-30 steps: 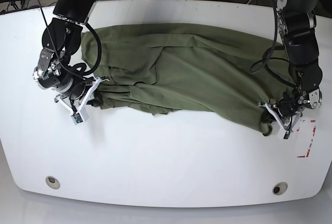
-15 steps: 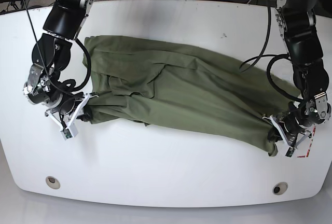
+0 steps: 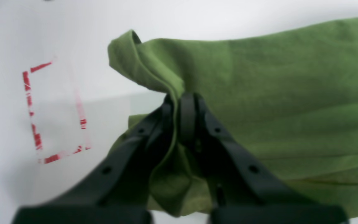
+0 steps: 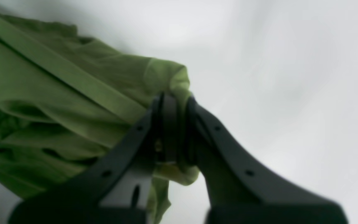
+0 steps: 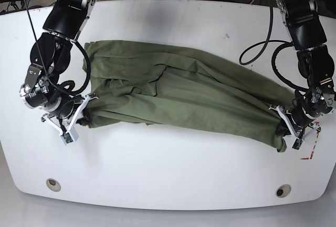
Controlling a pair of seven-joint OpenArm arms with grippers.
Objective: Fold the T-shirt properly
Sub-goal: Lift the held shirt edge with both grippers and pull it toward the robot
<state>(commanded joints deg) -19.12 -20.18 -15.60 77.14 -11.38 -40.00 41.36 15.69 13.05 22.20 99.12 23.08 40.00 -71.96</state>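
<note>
White glossy bench [image 5: 168,174] holds 1 soft, wrinkly olive T-shirt [image 5: 184,98], stretched across the middle. 2 end effectors: left end effector [image 5: 295,128] and right end effector [image 5: 73,119] each pinching bunched fabric edges.

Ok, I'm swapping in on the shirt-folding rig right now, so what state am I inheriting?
Left gripper: jaws shut on a bunched edge of the T-shirt, beside the red marking on the table.
Right gripper: jaws shut on the opposite end of the shirt.
The shirt hangs stretched between both arms, wrinkled, with a loose flap in the middle.
Done: both ends gripped. Left: flatten it, then make every fold; none looks made yet.
</note>
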